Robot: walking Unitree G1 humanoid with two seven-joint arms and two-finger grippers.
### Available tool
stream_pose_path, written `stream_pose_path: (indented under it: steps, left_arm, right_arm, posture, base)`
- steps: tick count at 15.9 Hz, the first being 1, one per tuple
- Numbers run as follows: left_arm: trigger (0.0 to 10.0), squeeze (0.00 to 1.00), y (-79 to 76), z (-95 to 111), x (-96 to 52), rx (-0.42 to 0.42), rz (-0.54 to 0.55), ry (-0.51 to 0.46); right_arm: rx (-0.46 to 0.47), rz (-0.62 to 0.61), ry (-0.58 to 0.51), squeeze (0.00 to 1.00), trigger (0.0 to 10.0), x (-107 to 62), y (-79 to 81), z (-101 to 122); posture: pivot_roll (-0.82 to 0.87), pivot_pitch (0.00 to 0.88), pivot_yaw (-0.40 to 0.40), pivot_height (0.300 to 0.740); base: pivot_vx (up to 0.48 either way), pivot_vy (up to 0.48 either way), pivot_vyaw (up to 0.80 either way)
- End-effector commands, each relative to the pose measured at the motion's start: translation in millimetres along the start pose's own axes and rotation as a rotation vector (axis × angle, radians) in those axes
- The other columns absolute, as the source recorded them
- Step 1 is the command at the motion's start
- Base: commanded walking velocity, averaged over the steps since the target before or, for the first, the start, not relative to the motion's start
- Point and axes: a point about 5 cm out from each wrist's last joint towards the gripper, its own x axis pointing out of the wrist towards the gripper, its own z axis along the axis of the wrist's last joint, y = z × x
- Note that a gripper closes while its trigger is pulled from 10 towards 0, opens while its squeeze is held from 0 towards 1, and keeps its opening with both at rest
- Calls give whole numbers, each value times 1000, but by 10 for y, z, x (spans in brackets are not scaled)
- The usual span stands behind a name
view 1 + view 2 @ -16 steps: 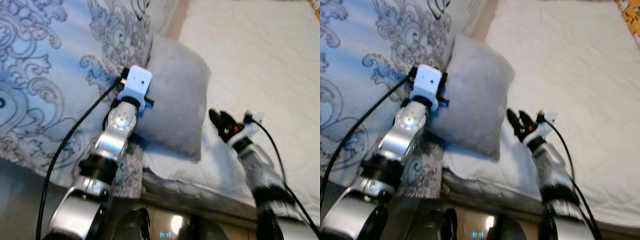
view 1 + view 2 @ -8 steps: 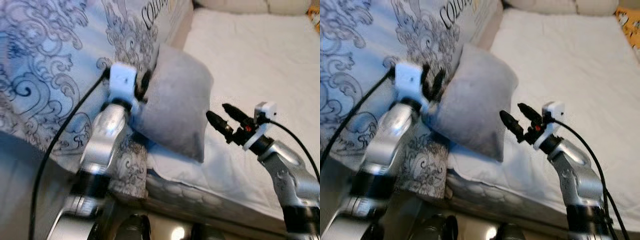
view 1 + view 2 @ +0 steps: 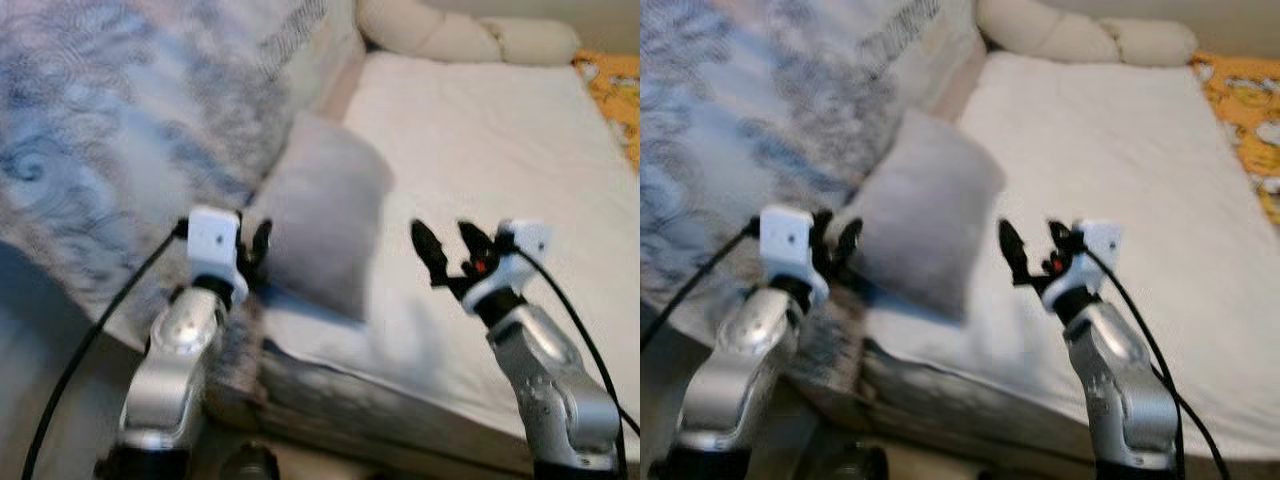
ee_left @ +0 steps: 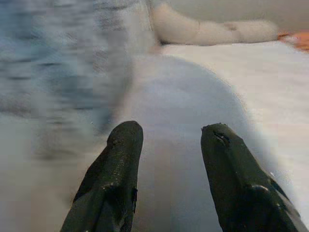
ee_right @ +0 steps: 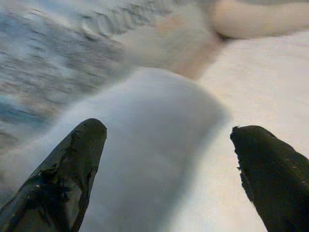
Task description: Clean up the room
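2 hands flank the grey pillow point(image 3: 322, 228) (on the bed point(image 3: 500, 130)): left hand point(image 3: 254, 250) and right hand point(image 3: 445, 243), both spread, empty. Move away from both sides.

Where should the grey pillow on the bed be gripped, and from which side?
Probably by the two side edges of the grey pillow, one end effector on each. It leans against the patterned duvet, and the left end effector and right end effector, both open, already flank it.
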Motion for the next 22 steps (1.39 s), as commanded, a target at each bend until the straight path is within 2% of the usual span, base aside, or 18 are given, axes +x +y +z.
stream_pose_path:
  steps: [1,4,13,22]
  left_arm:
    - [10000,235,19,54,-40,0,3,-4]
    - [10000,239,43,53,-68,-17,26,8]
    - [10000,239,131,75,-53,-15,94,25]
    - [10000,243,136,42,-18,-27,90,51]
  right_arm:
    - [-48,-43,21,0,10000,7,50,5]
    - [-126,-52,74,0,10000,15,76,-68]
    - [-185,-108,96,0,10000,35,1,-114]
    - [-237,-113,85,0,10000,46,17,-126]
  posture:
    - [-13,0,35,740]
    - [-10,0,33,740]
    - [14,0,20,740]
    - [-2,0,47,740]
  base:
    - [0,-446,0]
    - [0,-439,0]
    - [0,-437,0]
    - [0,-435,0]
